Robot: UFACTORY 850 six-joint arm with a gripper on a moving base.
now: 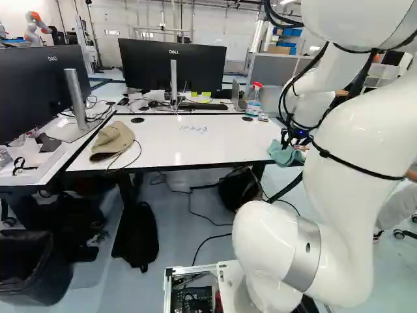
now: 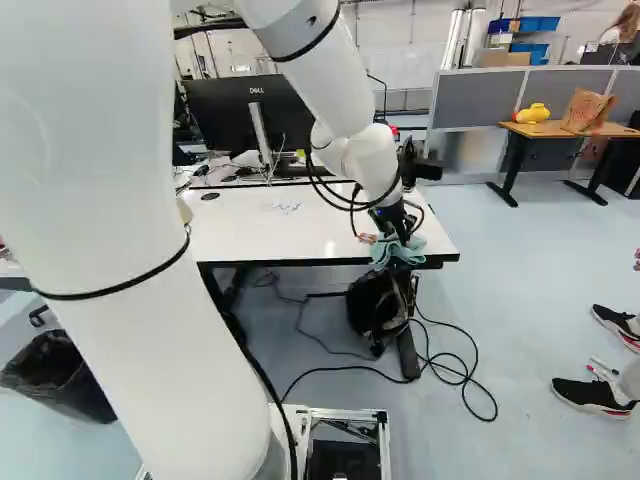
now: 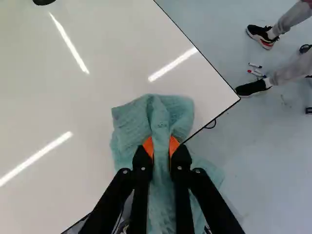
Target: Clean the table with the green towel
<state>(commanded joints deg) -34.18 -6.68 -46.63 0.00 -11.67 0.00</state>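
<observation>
Right of centre in the right base view, the pincer (image 2: 393,224) gripped the green towel (image 3: 161,114) between both fingers at the worktop's (image 1: 221,147) corner, some cloth on the surface, some past the edge. Around the middle of the left base view were blue marks (image 1: 194,129); left of them lay a cap (image 1: 114,138).

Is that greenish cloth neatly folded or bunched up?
Bunched up: the gripper pinches the towel into a ridge, and loose, uneven folds hang past the edge of the table.
</observation>
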